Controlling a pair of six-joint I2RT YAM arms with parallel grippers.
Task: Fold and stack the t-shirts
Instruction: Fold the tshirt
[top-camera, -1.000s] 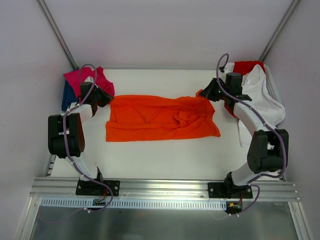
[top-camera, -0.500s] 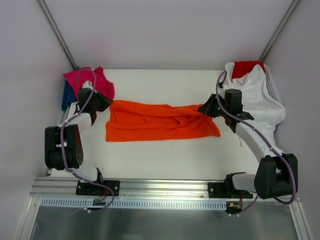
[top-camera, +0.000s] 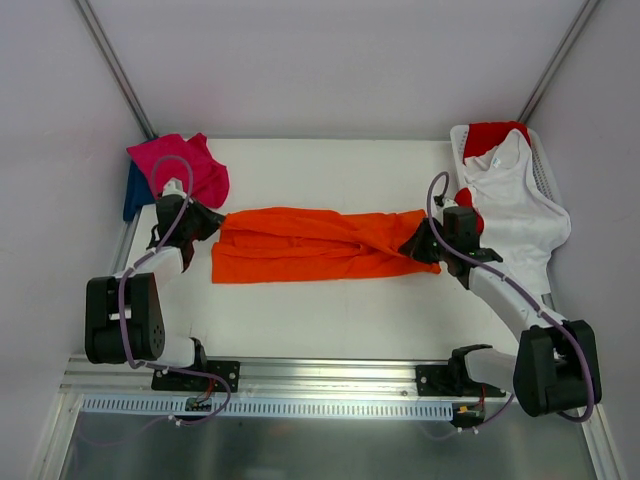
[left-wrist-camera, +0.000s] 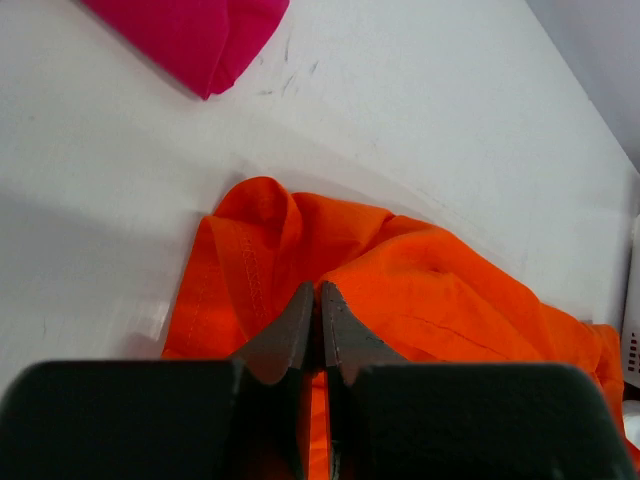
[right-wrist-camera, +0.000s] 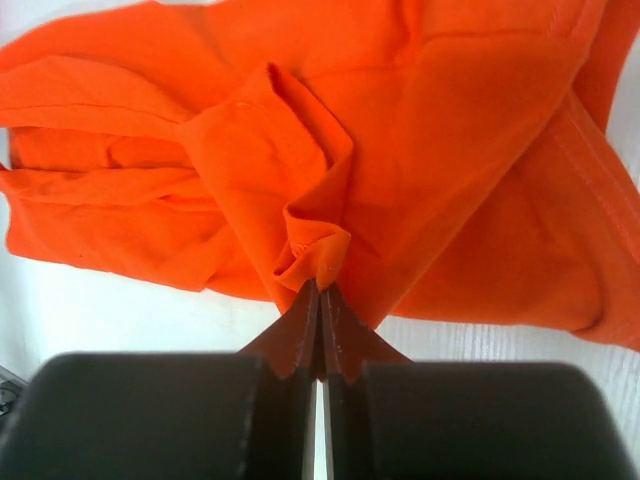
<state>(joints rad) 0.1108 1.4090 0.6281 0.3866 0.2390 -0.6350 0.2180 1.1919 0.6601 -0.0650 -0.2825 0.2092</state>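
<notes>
The bright orange t-shirt (top-camera: 310, 245) lies stretched across the middle of the table, folded lengthwise into a narrow band. My left gripper (top-camera: 207, 222) is shut on its left edge; in the left wrist view the jaws (left-wrist-camera: 318, 292) pinch a fold of orange cloth (left-wrist-camera: 420, 290). My right gripper (top-camera: 418, 243) is shut on the shirt's right end, a bunched corner of the orange cloth (right-wrist-camera: 310, 170) held between the closed tips (right-wrist-camera: 320, 290). A magenta-pink shirt (top-camera: 185, 160) lies on a dark blue one (top-camera: 133, 190) at the far left.
A white plastic basket (top-camera: 545, 175) at the far right holds a white shirt (top-camera: 515, 195) and a red shirt (top-camera: 493, 135). The magenta shirt's corner shows in the left wrist view (left-wrist-camera: 195, 35). White walls enclose the table.
Both grippers have pulled the far edge of the orange shirt toward the near side, folding it over so the shirt is now a narrower band.
</notes>
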